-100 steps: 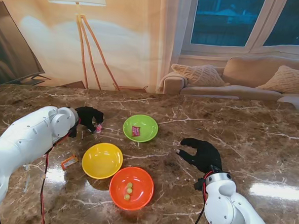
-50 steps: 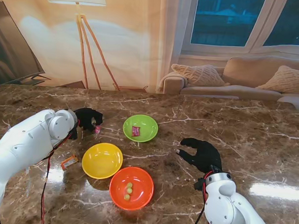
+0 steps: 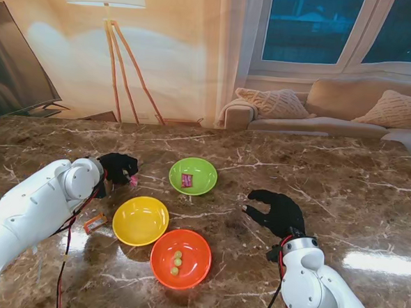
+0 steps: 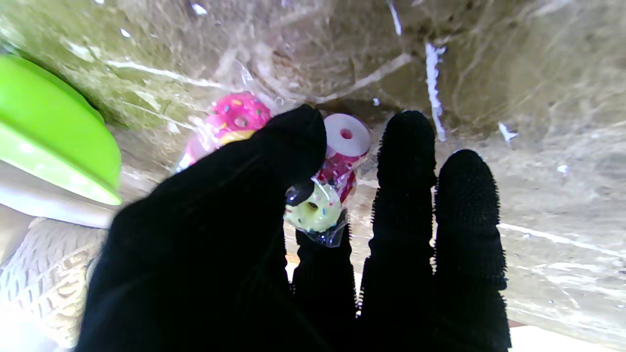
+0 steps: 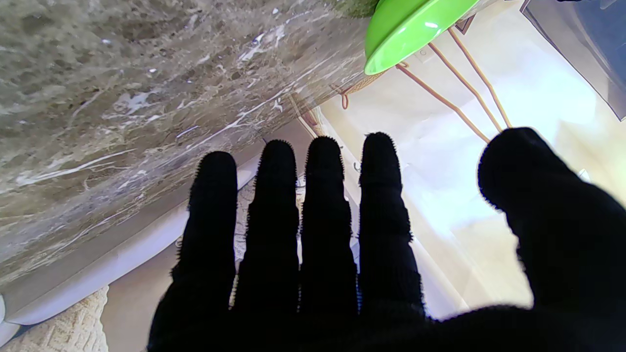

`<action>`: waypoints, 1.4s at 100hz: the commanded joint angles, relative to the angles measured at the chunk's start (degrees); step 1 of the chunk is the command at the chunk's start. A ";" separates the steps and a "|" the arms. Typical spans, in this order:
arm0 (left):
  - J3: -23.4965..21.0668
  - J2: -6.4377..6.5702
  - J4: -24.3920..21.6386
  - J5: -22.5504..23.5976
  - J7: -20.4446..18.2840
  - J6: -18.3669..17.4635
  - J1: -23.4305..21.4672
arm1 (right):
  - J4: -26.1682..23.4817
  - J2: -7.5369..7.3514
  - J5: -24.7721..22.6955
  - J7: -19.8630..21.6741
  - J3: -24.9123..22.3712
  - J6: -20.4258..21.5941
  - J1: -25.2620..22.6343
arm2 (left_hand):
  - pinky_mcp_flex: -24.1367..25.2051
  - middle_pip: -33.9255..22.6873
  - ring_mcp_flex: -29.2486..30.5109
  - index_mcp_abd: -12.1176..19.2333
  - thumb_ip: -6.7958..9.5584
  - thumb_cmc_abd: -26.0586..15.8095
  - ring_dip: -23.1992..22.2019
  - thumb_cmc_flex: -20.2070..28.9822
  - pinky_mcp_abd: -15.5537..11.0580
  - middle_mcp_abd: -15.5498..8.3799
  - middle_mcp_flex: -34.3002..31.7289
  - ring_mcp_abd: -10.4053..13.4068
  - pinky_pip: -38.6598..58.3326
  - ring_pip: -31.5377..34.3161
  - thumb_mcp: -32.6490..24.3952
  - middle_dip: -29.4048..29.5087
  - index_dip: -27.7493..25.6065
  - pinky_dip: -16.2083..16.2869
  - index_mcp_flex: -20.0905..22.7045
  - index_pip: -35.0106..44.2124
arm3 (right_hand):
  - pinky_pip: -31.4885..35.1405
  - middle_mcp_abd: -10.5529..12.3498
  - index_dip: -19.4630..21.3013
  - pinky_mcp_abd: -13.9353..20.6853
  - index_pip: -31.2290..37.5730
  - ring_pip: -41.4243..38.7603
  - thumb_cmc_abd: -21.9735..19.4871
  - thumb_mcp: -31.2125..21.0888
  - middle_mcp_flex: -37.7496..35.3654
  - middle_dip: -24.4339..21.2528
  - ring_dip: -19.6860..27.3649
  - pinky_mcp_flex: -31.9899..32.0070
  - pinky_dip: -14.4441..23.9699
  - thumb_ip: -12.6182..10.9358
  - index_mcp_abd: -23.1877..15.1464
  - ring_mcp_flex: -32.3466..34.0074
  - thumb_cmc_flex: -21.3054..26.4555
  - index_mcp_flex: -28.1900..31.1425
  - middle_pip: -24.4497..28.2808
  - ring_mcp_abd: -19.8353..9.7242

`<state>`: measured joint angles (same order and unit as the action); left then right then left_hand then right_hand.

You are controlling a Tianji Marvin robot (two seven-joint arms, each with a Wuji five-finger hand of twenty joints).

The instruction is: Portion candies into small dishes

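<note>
Brown marble-patterned table top [image 3: 344,176], glossy, lamp and sofa beyond the far edge.

Three round plastic dishes grouped left of centre: lime-green bowl [image 3: 193,175] farthest, one pink wrapped candy inside; yellow bowl [image 3: 140,220] nearer, nothing visible in it; orange bowl [image 3: 180,258] nearest, three small yellowish candies in it. Small orange wrapped piece [image 3: 94,222] on the table just left of the yellow bowl.

Black-gloved left hand [image 3: 118,169] low over the table, left of the green bowl and farther away than the yellow one. In the left wrist view, thumb and index pinched on a clear cellophane packet of ring-shaped candies [image 4: 326,183]: white ring toward the fingertips, pale yellow ring toward the palm, red between. Long axis of the packet roughly along the fingers. A second, pink sprinkled ring candy [image 4: 234,116] beside it, seemingly on the table; contact with the hand unclear.

Black-gloved right hand [image 3: 277,212] spread flat, fingers apart, holding nothing, well right of the dishes.

Judgement: packet in the grasp, carry pending. Yellow bowl lies nearer to the robot and slightly right of the left hand, green bowl directly right. Left hand far closer to the yellow bowl than the right.
</note>
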<state>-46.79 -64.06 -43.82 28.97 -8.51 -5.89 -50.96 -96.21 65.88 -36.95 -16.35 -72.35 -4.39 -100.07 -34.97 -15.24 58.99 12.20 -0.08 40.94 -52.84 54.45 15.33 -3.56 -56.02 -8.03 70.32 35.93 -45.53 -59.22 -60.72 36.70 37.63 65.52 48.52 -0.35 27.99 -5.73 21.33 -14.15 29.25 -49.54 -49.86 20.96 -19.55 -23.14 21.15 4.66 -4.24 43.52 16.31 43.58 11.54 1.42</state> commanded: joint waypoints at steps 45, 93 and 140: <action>-9.58 2.05 -11.20 5.35 -0.96 4.64 -7.56 | 0.14 0.16 0.30 0.49 -0.41 0.52 -0.88 | 0.95 -2.91 1.81 1.28 0.07 -1.68 -1.26 2.66 1.39 2.52 -6.01 -1.04 1.02 1.35 -0.39 -2.20 -2.70 0.66 1.81 1.43 | 1.53 -0.21 0.68 0.98 0.43 -0.38 -0.85 -1.04 -0.39 0.73 -1.01 -0.24 0.70 -0.61 -1.68 1.24 -2.36 0.45 0.35 0.60; -22.66 3.40 -31.69 10.57 -3.83 7.36 -20.45 | -0.46 0.23 0.22 0.02 -0.93 0.70 -1.54 | 1.14 -2.39 1.76 1.01 0.88 -1.25 -1.36 2.48 1.83 2.84 -6.77 -1.60 0.66 1.02 -0.97 -2.46 -3.27 1.07 2.09 1.06 | 1.55 -0.19 0.66 1.02 0.36 -0.37 -0.88 -1.02 -0.35 0.72 -1.01 -0.24 0.61 -0.61 -1.67 1.19 -2.41 0.36 0.33 0.53; -28.31 4.39 -47.56 10.89 -8.65 2.56 -33.37 | -1.25 0.17 0.08 0.31 -0.97 0.53 -2.02 | 2.20 -1.86 0.64 0.10 0.88 -1.57 -1.57 2.26 2.03 3.27 -6.57 -2.03 0.42 0.36 -0.55 -2.55 -3.63 1.70 1.42 0.12 | 1.58 -0.32 0.66 1.00 0.35 -0.39 -0.91 -1.05 -0.40 0.73 -1.01 -0.23 0.57 -0.62 -1.63 1.21 -2.43 0.35 0.35 0.60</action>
<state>-75.78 -59.91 -90.97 39.88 -16.11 -2.79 -83.28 -97.37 65.95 -37.01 -16.86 -73.43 -3.53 -101.57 -33.67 -14.85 59.01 12.17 -0.20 40.95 -53.53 54.46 15.82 0.02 -58.49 -9.03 70.32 35.93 -44.95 -59.21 -62.37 36.82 38.51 65.25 48.53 -0.37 28.00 -5.72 21.33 -14.16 29.25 -49.55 -49.87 20.97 -19.55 -23.14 21.15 4.66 -4.24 43.52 16.30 43.58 11.54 1.42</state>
